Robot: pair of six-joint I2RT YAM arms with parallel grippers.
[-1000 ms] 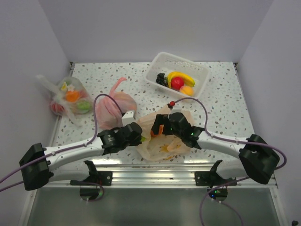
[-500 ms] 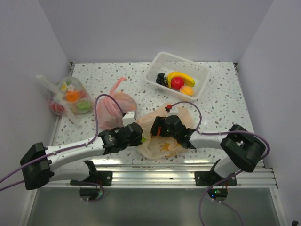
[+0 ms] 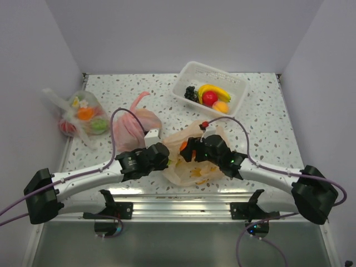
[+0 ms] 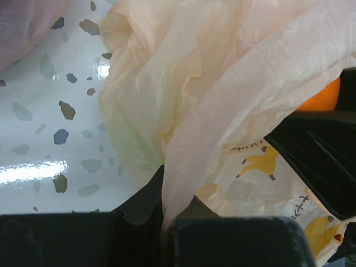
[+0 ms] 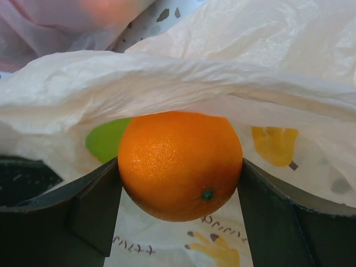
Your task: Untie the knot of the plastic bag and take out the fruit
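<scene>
Right jaws clamp the orange (image 5: 179,164), stem end down-right

I work on a white table (image 3: 267,125) flecked with grey and brown chips, glossy enough that a strip of glare (image 4: 30,172) shines off it close to me. Plain pale walls shut it in: the far wall (image 3: 178,33) along the far edge, the left wall (image 3: 28,55) and the right wall (image 3: 328,67) along the side edges. A ribbed metal rail (image 3: 183,207) runs along the near edge, and below it lies a dull grey panel (image 3: 178,245).
</scene>
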